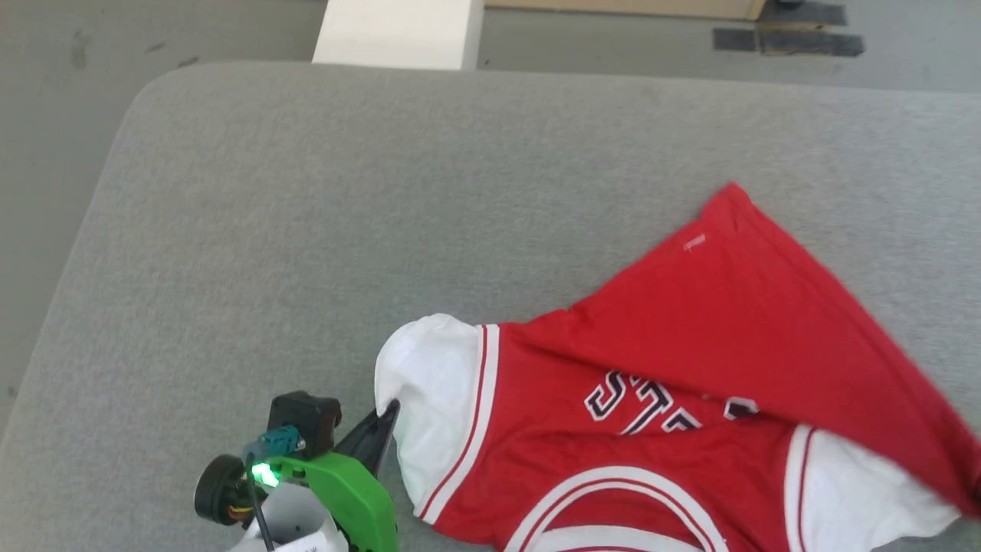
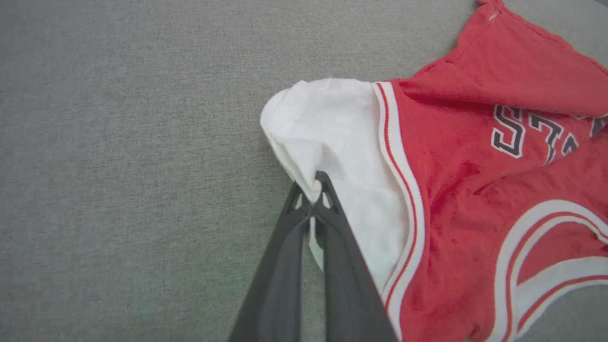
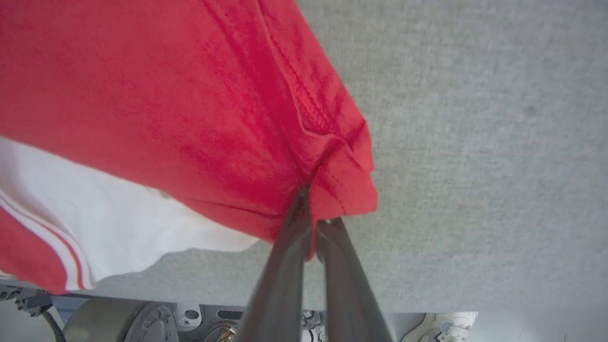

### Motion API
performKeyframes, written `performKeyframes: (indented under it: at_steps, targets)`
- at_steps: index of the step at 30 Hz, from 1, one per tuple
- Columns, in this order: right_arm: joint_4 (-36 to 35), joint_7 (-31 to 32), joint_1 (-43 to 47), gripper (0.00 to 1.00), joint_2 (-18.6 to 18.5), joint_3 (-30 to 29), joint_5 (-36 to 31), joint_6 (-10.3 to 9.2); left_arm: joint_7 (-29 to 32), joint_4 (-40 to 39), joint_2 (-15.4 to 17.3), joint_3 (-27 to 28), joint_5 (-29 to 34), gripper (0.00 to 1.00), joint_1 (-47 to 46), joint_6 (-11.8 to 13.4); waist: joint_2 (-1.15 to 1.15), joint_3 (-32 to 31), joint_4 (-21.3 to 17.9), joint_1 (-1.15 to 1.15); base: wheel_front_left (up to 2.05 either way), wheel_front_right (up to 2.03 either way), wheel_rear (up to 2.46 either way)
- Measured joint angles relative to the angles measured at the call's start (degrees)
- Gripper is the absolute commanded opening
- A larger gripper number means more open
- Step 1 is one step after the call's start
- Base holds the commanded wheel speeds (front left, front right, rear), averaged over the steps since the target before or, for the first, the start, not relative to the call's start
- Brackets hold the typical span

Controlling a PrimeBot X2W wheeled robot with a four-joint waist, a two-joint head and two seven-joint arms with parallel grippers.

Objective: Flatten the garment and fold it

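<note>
One garment (image 1: 690, 345) is counted, laid on one grey surface (image 1: 383, 192). Two white sleeves are seen on it in the head view: the first sleeve (image 1: 429, 383) and the second sleeve (image 1: 858, 491). Two grippers are counted, the left gripper (image 2: 313, 190) and the right gripper (image 3: 308, 209), each with one pair of dark jaws. One green light (image 1: 264, 474) is seen on the left arm. Beyond the surface, one white block (image 1: 398, 31) and two dark tape patches (image 1: 789, 40) are counted on the floor (image 1: 46, 153). One white shoe (image 3: 441, 325) is seen in the right wrist view. The chest letters are partly covered by a fold, so they cannot be counted.
</note>
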Motion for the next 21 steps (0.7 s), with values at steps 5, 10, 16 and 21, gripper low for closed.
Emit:
performKeyframes:
  at_steps: [5, 10, 16, 21]
  targets:
    - [-4.83, 2.52, 6.63, 0.00, 3.61, -1.76, 1.34, 0.00, -0.44, 0.66, -0.15, -0.29, -0.34, 0.00, 0.40, 0.00, 0.00, -1.37, -1.05, 0.00, 0.00, 0.00, 0.00]
    - [-6.44, 2.91, 8.84, 0.00, 5.65, -2.80, 1.44, 0.00, -0.52, 1.03, -0.16, -0.30, -0.36, 0.00, 0.41, 0.07, 0.00, -1.92, -1.16, 0.00, 0.00, 0.00, 0.00]
    - [-8.21, 1.99, 7.09, 1.00, 5.56, -2.50, 1.43, -0.01, -0.51, 0.83, -0.10, -0.43, -0.37, 0.00, 0.39, 0.09, 0.00, -1.73, -0.78, 0.00, 0.00, 0.00, 0.00]
    - [-11.47, 3.03, 1.02, 1.00, 3.69, -1.34, 1.91, -0.01, -0.47, -0.48, 0.04, -0.59, -0.36, 0.00, 0.18, 0.33, 0.00, -0.99, 0.31, 0.00, 0.00, 0.00, 0.00]
